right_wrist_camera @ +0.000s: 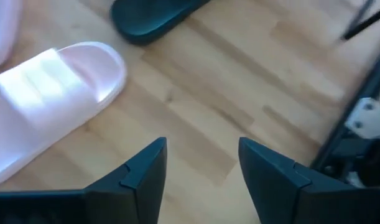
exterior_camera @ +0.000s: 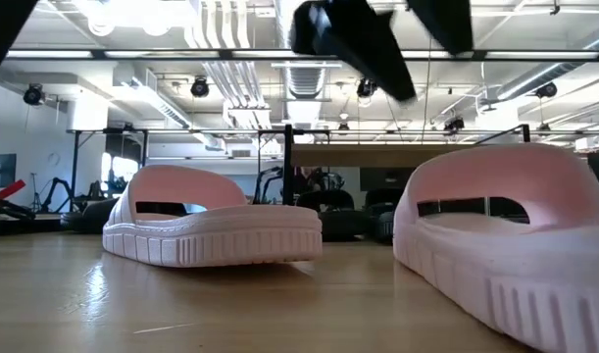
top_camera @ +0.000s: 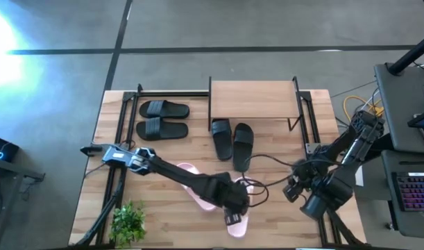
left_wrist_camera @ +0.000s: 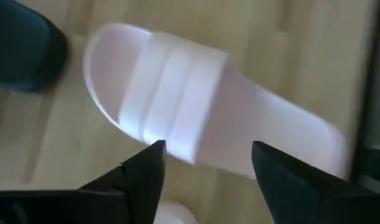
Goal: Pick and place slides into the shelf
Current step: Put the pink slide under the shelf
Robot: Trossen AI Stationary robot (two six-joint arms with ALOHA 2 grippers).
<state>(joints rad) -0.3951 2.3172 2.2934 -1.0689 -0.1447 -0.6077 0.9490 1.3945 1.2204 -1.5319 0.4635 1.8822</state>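
Two pale pink slides lie sole-down near the table's near edge: one (top_camera: 192, 182) partly under my left arm, the other (top_camera: 238, 223) below my left gripper (top_camera: 234, 211). In the left wrist view that gripper (left_wrist_camera: 208, 148) is open above a pink slide (left_wrist_camera: 196, 118), a finger on either side of its strap, not touching. Both pink slides (exterior_camera: 211, 224) (exterior_camera: 515, 230) stand in the low view. Four black slides lie flat: two (top_camera: 163, 119) left of the shelf (top_camera: 253, 98), two (top_camera: 232, 142) in front of it. My right gripper (right_wrist_camera: 202, 149) is open over bare wood near the right edge.
A small green plant (top_camera: 128, 222) stands at the near-left corner. Black cables (top_camera: 264, 182) loop across the wood between the grippers. Black metal frame rails (top_camera: 310, 121) run beside the shelf. A keyboard (top_camera: 414, 191) sits off the table's right side.
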